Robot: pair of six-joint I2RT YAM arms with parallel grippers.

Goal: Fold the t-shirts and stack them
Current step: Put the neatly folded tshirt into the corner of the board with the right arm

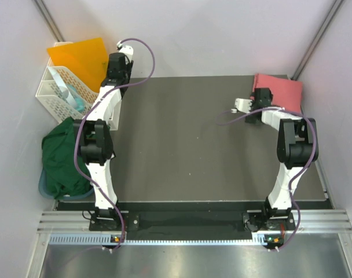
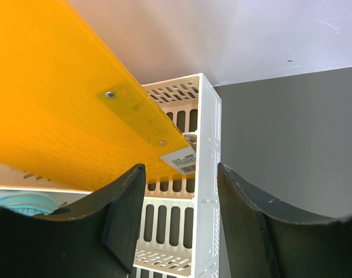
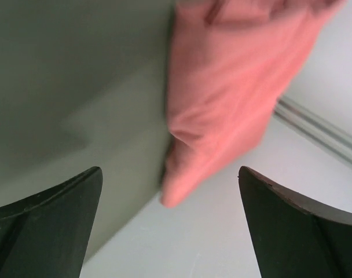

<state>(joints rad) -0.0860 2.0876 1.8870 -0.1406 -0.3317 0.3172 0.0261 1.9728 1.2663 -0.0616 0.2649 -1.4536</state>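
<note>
a dark grey table (image 1: pixel 187 145) is seen from above, with both arms bolted at its 6 o'clock edge. the dark green t-shirt (image 1: pixel 63 156) is left as a crumpled, unfolded heap at the table's 9 o'clock edge, just beside the left arm's elbow and well apart from either gripper. the salmon-pink t-shirt (image 1: pixel 280 90) is laid folded flat at the 1 o'clock corner of the table, partly covered in the top view by the right arm's wrist. a white plastic basket (image 1: pixel 54 92) is set at the 10 o'clock corner, and an orange folder (image 1: pixel 80 58) is propped upright in it, tilted against the wall. the right gripper (image 3: pixel 170 171) is held just at the near edge of the pink shirt; its fingers (image 3: pixel 48 220) are spread wide, and in the right wrist view the blurred cloth fills the 12 o'clock to 1 o'clock area, with one corner showing in the gap between the fingertips and touched by neither as far as can be seen. the left gripper (image 2: pixel 182 174) is raised at the basket, far from both shirts; its fingers (image 2: pixel 127 214) are likewise spread with nothing between them, the folder lying at 10 o'clock and the basket's slotted wall at 12 o'clock in the left wrist view.
</note>
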